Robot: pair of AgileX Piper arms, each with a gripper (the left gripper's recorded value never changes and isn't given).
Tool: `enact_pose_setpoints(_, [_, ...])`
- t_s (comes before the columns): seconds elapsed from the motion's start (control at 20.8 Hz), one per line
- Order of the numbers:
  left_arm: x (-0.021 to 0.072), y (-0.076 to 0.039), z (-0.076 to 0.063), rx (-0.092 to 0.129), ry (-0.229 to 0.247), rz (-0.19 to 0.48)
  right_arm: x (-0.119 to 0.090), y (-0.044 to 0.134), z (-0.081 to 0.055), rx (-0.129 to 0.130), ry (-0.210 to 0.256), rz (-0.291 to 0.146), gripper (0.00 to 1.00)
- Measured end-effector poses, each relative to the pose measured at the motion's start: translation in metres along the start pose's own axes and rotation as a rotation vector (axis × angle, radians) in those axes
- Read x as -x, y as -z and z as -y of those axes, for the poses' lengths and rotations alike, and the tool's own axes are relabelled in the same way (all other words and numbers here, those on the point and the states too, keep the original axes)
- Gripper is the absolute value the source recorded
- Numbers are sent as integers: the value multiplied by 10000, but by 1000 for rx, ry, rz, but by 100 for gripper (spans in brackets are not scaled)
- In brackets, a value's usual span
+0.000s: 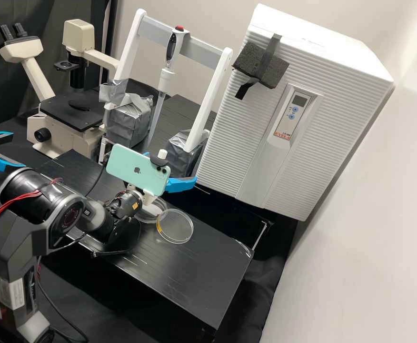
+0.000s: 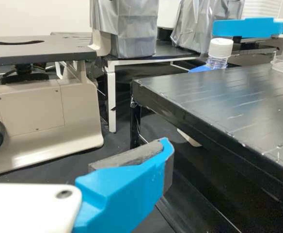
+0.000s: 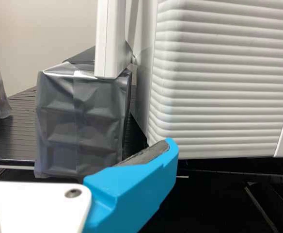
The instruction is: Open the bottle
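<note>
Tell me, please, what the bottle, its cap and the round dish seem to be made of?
Bottle: clear and glossy, probably plastic, possibly glass; the background shows through it. Cap: opaque white plastic, matt, with seemingly ribbed sides. Dish: thin, transparent, glossy, plastic or glass; the black bench shows through.

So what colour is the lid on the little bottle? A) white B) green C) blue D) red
A: the cap sitting on top of the clear bottle is white, as the left wrist view shows.
</note>
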Motion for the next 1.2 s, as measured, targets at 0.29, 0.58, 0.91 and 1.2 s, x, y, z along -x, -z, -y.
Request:
enact_pose_setpoints(0.29, [10,13,0,-2,2,-2,0,0,0,0,0,0,100])
enact_pose_setpoints(0.58, [10,10,1,-4,3,0,123,131,-41,-12,-16,-35,100])
enact_pose_setpoints(0.91, [27,-6,31,4,13,1,304,605,270,58,68,-210,100])
enact_pose_setpoints(1.2, [40,-14,51,10,19,0,287,588,425,66,97,-172,100])
